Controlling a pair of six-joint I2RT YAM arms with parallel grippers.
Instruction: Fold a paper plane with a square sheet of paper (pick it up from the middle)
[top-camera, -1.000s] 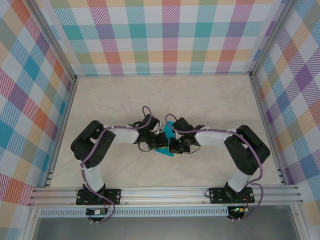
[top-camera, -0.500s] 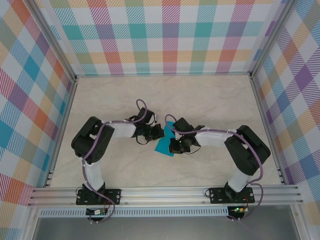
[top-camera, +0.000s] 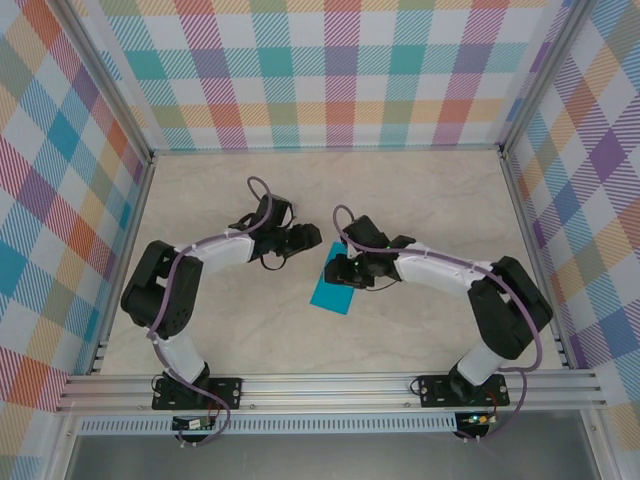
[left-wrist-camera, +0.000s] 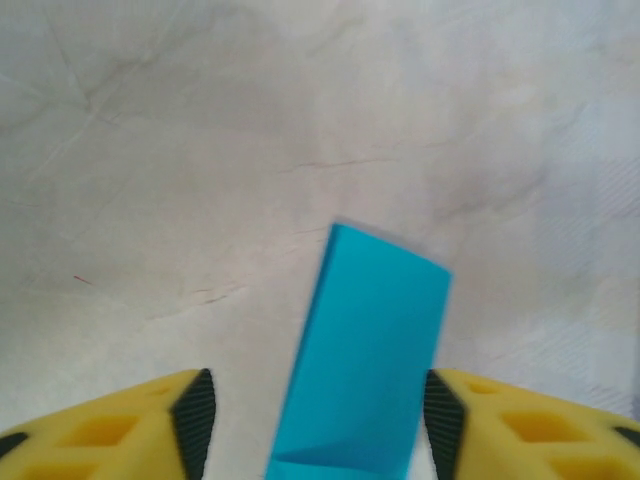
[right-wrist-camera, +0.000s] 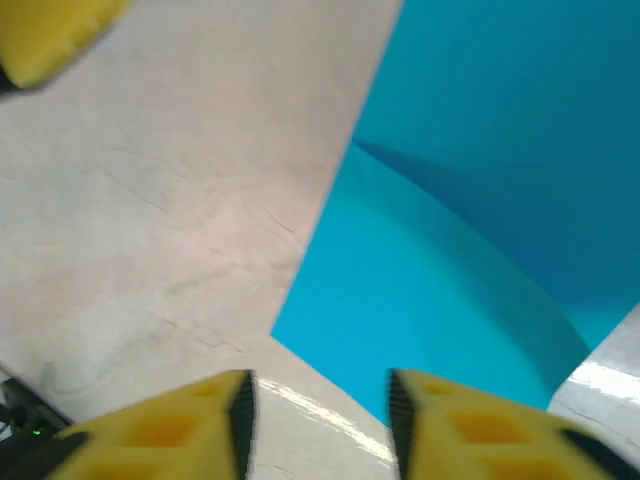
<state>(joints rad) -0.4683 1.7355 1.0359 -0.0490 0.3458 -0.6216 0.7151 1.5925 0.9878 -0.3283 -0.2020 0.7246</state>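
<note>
The square sheet of paper (top-camera: 333, 290), folded to a strip with one layer bowing up, lies mid-table. The left gripper (left-wrist-camera: 316, 405) hovers just left of it, fingers apart. The right gripper (right-wrist-camera: 320, 395), also apart, sits over its middle. The step in hand is probably creasing; next, press the raised layer flat.

lab test cell — plaid walls (top-camera: 340, 70), aluminium frame (top-camera: 330, 385).

The surface (top-camera: 430, 200) is pale and marbled, with faint veins. A teal sheet of paper (top-camera: 333, 290), folded to a rectangle, lies near its middle.
</note>
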